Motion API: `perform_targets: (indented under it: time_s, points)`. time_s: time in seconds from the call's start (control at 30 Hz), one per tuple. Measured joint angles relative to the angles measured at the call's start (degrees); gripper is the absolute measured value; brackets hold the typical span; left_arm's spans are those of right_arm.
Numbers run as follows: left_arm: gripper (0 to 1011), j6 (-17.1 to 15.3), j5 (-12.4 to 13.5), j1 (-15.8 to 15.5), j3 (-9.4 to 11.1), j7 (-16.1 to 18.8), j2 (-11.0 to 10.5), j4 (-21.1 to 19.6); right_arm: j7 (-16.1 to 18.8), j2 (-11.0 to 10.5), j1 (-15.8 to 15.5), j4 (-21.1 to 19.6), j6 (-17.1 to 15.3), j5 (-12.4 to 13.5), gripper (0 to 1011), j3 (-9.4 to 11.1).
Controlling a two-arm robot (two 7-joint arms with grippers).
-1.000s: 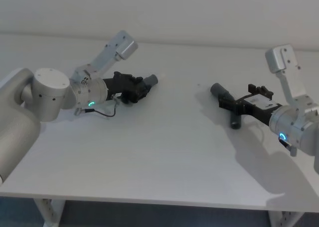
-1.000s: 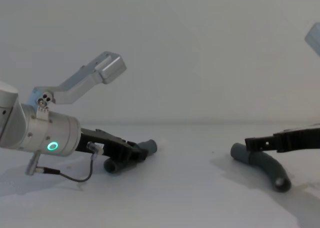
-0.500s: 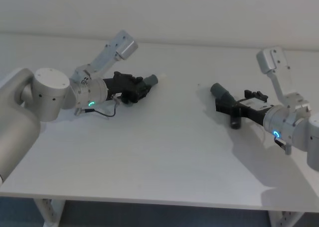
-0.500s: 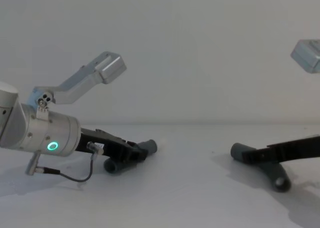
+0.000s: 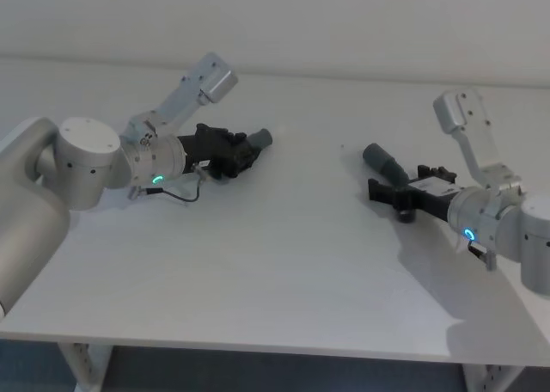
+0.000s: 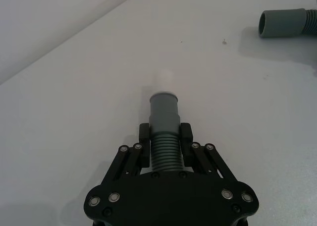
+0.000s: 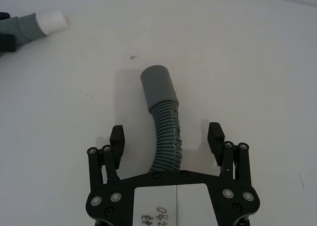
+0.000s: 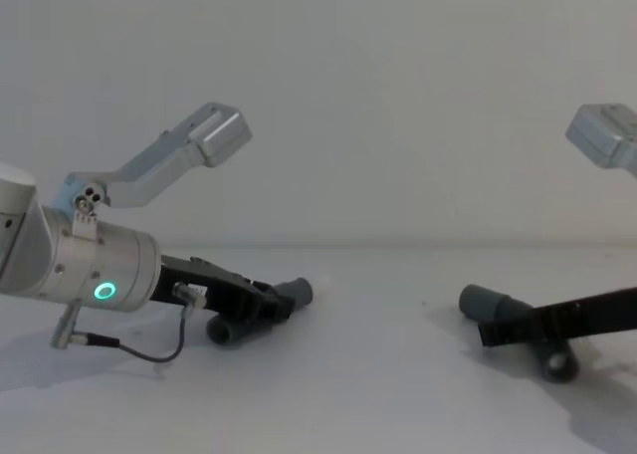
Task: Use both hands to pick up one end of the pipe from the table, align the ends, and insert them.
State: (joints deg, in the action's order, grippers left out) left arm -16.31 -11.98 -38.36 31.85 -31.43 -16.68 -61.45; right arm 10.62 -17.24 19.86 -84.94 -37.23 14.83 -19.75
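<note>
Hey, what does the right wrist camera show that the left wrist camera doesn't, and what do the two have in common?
Right wrist view: the right gripper is open, its fingers on either side of the right hose piece with gaps between. Farther off is the left hose piece with its white tip.

Left wrist view: the left gripper is shut on the left hose piece's ribbed part, with the grey cuff poking out ahead. The open mouth of the right hose piece faces the camera farther off.

Shared: both hose pieces and the white table.
</note>
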Motion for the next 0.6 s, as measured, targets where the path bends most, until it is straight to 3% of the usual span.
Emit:
perform_targets:
  time_s: [0.2,0.6]
  points:
    - [347,0.0,0.0,0.0,0.0,0.0,0.0,0.0,-0.1,0.4,0.3,0.6,-0.1,-0.3,987,0.0]
    - [347,0.0,0.0,0.0,0.0,0.0,0.0,0.0,-0.1,0.7,0.5,1.2,-0.3,-0.6,712,0.0]
